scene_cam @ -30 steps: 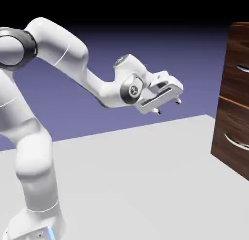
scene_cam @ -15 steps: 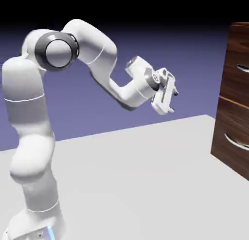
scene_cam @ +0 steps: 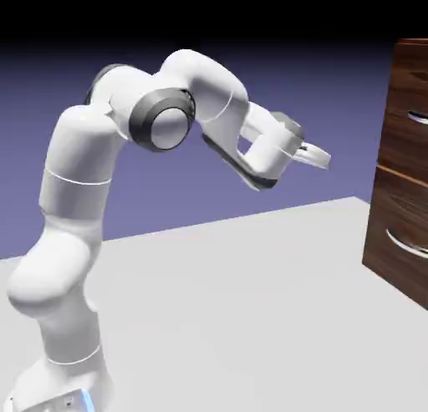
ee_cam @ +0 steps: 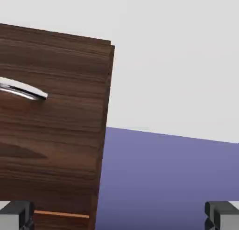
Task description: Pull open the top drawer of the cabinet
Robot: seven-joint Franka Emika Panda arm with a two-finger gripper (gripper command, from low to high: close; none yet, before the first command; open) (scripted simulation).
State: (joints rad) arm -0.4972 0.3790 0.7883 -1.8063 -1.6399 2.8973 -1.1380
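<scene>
The cabinet (scene_cam: 401,193) of dark brown wood grain stands at the exterior view's right edge. Its top drawer (scene_cam: 408,84) is flush with the front, and part of its silver handle (scene_cam: 418,116) shows. My gripper (scene_cam: 322,157) hangs in the air well to the left of the cabinet, about level with that drawer's lower part, and points toward it. In the hand view the fingertips (ee_cam: 16,215) stand far apart with nothing between them, so the gripper (ee_cam: 119,217) is open. That view is rolled, with a drawer front (ee_cam: 51,131) beside the table and its handle (ee_cam: 23,90).
A lower drawer front with its own curved handle (scene_cam: 408,243) sits under the top one, across a thin orange seam (scene_cam: 401,175). The white table (scene_cam: 234,302) stretches between my base and the cabinet's foot.
The arm has swung up and toward the cabinet. The hand turned from pointing down to pointing rightward at the cabinet front and moved a little right. The jaws stayed open.
</scene>
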